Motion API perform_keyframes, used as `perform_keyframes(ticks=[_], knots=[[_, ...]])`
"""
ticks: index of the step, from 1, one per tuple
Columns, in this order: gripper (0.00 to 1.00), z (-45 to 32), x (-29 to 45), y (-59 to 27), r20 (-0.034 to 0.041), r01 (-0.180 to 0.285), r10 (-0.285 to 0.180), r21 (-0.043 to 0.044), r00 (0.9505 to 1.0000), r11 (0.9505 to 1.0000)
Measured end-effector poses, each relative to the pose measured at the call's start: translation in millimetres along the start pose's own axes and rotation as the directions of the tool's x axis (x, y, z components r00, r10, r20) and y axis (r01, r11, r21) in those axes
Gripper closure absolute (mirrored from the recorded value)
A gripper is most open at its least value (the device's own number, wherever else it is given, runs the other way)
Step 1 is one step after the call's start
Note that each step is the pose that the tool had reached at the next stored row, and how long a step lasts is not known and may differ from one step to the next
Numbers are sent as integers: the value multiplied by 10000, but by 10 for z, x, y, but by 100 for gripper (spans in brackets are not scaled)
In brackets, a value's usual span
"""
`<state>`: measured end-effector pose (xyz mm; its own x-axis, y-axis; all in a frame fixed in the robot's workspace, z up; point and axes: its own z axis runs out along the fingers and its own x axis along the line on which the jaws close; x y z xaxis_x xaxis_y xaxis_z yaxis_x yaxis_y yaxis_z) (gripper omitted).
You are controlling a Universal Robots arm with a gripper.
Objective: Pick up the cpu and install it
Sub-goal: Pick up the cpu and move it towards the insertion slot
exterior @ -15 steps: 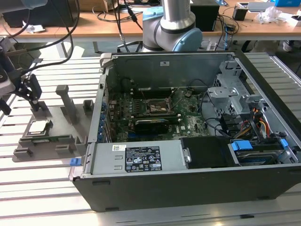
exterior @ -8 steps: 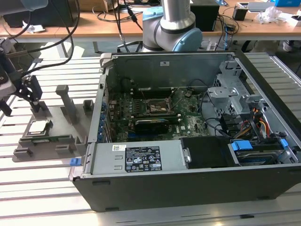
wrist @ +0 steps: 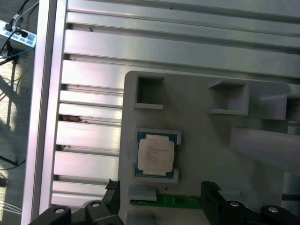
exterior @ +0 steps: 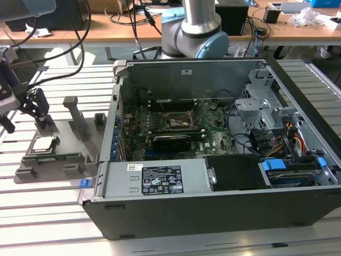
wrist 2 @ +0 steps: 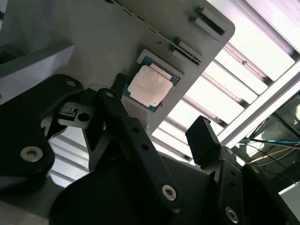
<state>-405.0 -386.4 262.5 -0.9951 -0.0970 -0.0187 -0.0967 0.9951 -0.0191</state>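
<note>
Hovering claw [wrist 2: 159,110] just above cpu [wrist 2: 150,87]

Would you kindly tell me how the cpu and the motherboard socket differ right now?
The cpu has a pale silver top; the socket is dark inside a metal frame. The cpu lies on the grey tray; the socket sits inside the computer case. Both are square.

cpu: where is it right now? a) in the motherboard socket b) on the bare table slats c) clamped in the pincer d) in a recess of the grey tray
D: the cpu lies flat in a recess of the grey tray, and the open pincer holds nothing.
</note>
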Motion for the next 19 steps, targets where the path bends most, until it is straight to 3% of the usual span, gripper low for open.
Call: perform_keyframes(ticks=[13, 19], knots=[[22, 145, 3, 3, 0, -1, 1, 3, 10000, 10000], [22, 213, 1, 25, -7, 7, -7, 86, 10000, 10000]])
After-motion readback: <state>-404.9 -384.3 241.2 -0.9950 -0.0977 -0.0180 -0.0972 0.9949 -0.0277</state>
